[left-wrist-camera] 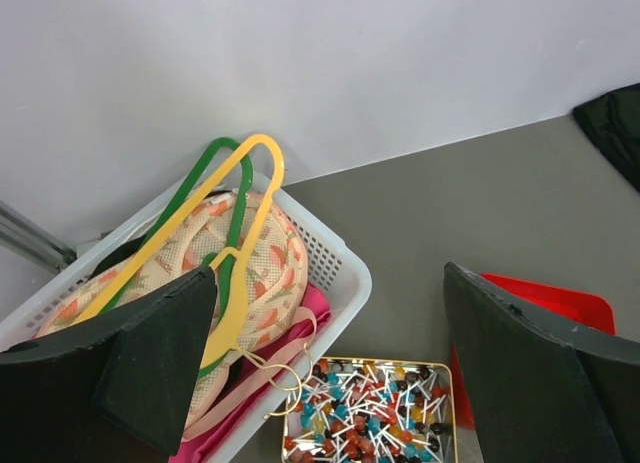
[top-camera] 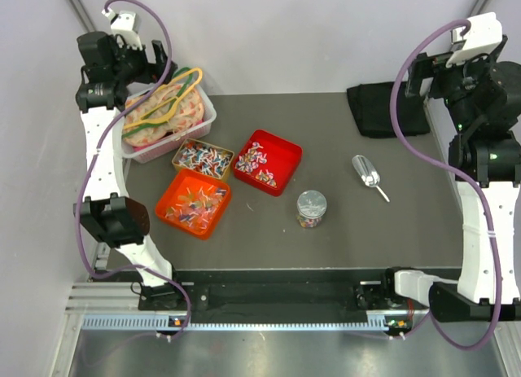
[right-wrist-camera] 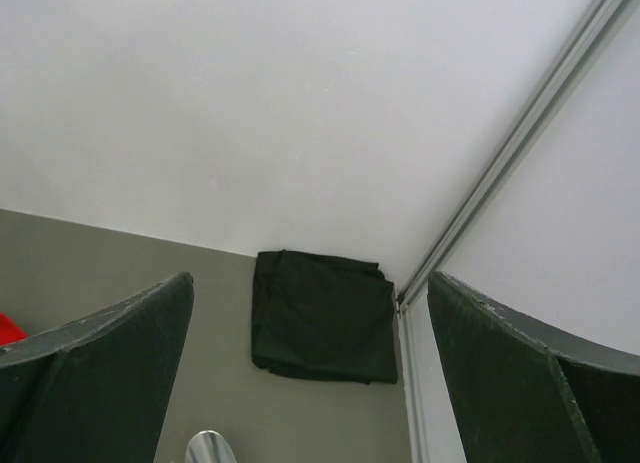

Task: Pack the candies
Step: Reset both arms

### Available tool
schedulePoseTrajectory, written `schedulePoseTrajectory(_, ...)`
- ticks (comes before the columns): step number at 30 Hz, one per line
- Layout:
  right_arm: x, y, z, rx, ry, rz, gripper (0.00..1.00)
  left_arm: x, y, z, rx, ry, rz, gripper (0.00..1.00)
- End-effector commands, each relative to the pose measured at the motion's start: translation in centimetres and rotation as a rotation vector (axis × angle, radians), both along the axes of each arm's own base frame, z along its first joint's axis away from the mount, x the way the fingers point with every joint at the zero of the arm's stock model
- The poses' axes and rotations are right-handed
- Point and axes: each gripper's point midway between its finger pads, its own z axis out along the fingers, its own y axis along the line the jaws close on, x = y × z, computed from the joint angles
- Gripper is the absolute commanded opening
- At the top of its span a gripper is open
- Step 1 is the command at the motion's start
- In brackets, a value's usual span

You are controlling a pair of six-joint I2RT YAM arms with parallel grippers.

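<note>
The candies, tiny multicoloured sweets on white sticks, lie in three containers left of centre: a gold tin (top-camera: 202, 158), an orange tray (top-camera: 194, 202) and a red tray (top-camera: 267, 162). In the left wrist view the candies (left-wrist-camera: 370, 408) fill the gold tin below my jaws. My left gripper (top-camera: 155, 61) hangs open high over the white basket, holding nothing. My right gripper (top-camera: 419, 74) is open and empty too, raised above the back right corner. In their own views, the left gripper (left-wrist-camera: 328, 273) and right gripper (right-wrist-camera: 310, 278) show wide gaps between the fingers.
A white basket (top-camera: 207, 116) at the back left holds pink-orange items with yellow and green hangers. A small clear jar (top-camera: 311, 208) with a few sweets stands mid-table. A metal scoop (top-camera: 368, 176) lies to its right. A folded black cloth (top-camera: 387, 108) sits at the back right.
</note>
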Motion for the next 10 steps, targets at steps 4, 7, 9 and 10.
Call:
schedulePoseTrajectory(4, -1.0, 0.31, 2.44, 0.027, -0.071, 0.02, 0.99, -1.34, -0.46, 3.55, -0.01, -0.09, -0.011, 0.99)
schedulePoseTrajectory(7, -0.77, 0.34, 2.23, 0.027, -0.064, 0.021, 0.99, -1.36, -0.62, 3.59, -0.012, -0.091, -0.017, 0.99)
schedulePoseTrajectory(9, -0.86, 0.3, 2.45, 0.03, -0.07, 0.019, 0.99, -1.39, -0.68, 3.56, -0.014, -0.089, -0.02, 0.99)
schedulePoseTrajectory(10, -0.88, 0.36, 2.56, 0.031, -0.072, 0.024, 0.99, -1.4, -0.66, 3.59, -0.015, -0.088, -0.018, 0.99)
